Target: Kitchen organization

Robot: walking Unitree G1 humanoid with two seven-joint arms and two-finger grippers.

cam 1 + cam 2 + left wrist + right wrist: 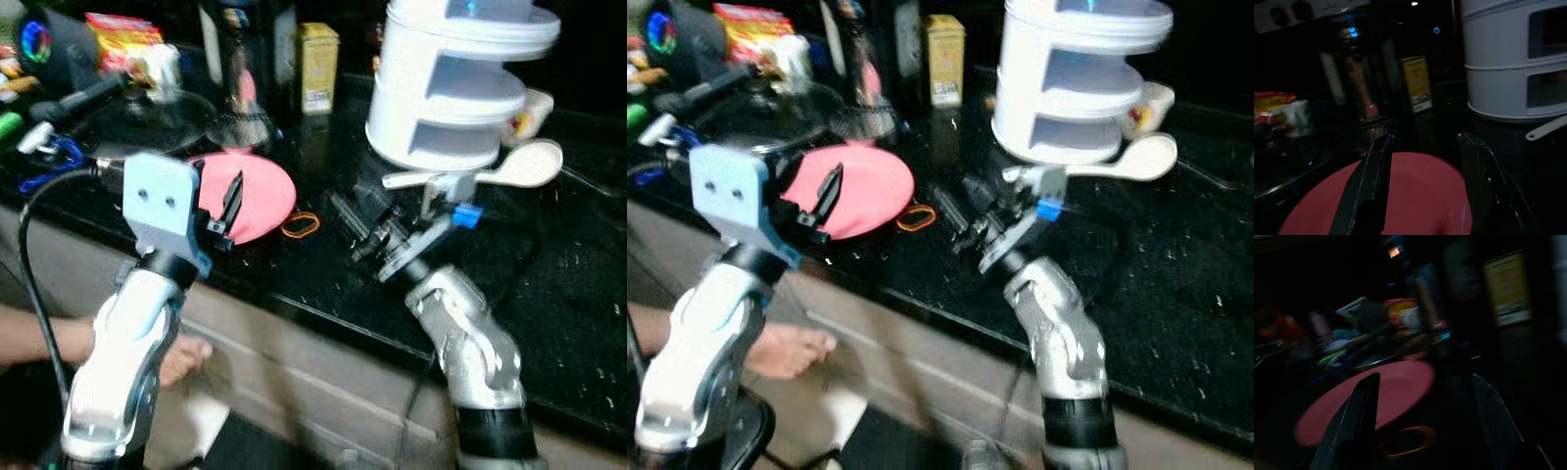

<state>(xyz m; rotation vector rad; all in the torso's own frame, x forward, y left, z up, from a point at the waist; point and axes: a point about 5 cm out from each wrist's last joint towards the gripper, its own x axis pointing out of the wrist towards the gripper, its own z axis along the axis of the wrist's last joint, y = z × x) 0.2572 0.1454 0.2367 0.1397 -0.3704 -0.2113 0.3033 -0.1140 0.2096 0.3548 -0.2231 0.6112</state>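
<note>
My left gripper (pixel 227 211) hangs released over the nine o'clock edge of the round flat pink plate (pixel 257 194) on the black speckled stone counter (pixel 549 294). At three o'clock my right gripper (pixel 358 230) gapes empty too. I judge I'm approaching; next I must straddle the rim.

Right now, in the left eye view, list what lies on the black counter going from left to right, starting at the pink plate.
Pink plate → orange rubber band → right tool → white tiered rack → white spoon.
</note>
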